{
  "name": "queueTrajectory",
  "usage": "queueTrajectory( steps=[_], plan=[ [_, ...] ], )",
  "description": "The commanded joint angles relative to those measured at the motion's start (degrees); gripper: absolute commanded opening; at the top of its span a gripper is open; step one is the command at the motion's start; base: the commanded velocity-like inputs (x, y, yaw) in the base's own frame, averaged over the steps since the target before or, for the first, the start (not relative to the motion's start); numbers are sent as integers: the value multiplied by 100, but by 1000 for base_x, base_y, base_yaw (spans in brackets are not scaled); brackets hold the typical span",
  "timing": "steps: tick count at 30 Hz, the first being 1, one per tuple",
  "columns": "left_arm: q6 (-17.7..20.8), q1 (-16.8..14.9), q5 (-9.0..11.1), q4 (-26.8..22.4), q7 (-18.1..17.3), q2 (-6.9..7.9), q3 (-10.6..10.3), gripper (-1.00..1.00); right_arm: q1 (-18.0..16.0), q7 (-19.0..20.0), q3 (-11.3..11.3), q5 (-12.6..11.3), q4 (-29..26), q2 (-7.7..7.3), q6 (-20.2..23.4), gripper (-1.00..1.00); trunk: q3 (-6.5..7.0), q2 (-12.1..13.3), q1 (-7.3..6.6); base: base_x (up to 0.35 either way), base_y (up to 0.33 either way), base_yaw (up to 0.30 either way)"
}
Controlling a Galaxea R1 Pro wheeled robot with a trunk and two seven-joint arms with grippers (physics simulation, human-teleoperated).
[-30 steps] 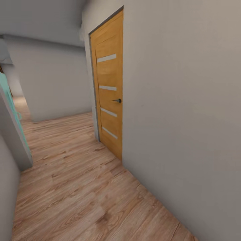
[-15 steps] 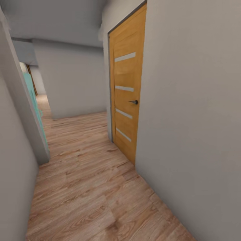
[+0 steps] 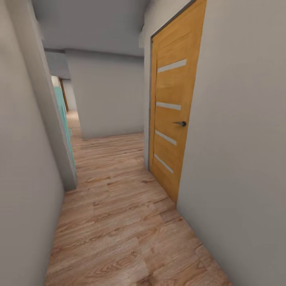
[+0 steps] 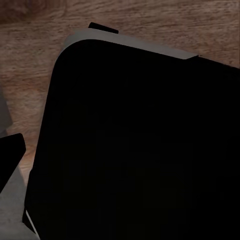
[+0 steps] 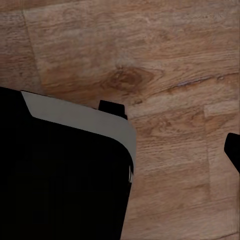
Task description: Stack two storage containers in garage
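No orange-red storage container is in view, and neither are the living room, the garage or its concrete floor. I am in a narrow hallway with a light wood plank floor [image 3: 119,222]. Both wrist views look down at those planks [image 5: 165,60] and at my black, grey-rimmed base [image 4: 135,140]. One dark fingertip [image 4: 10,160] of my left gripper [image 4: 120,165] sits at the picture's edge. A fingertip [image 5: 234,150] of my right gripper [image 5: 120,150] does the same. Both grippers look open, with nothing between the fingers.
A shut orange wooden door [image 3: 172,115] with a dark handle [image 3: 180,124] is set in the grey wall [image 3: 242,159] on my right. Another grey wall [image 3: 24,178] runs close on my left, ending at a corner with a teal panel [image 3: 63,115]. The hallway continues ahead and bends left.
The whole head view has shifted: the door now sits further right and closer, and the left wall and the far passage show more. The camera has moved, not the things.
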Motion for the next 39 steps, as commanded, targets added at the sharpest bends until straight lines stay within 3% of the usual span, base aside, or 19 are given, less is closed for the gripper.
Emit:
queueTrajectory(
  steps=[1,23,39],
  plan=[
    [-12,0,29,-4,0,-1,1,100,-7,-13,43,-28,19,2,-33,100,-5,-3,2,216,0,281],
    [-12,0,21,-3,0,-2,-12,100,-8,-14,39,-45,19,-10,-27,100,-5,-3,2,207,0,274],
    [-4,0,-10,-3,0,-2,-25,100,-8,-5,44,-45,19,-17,-19,100,-5,-3,2,281,0,25]
  ],
)
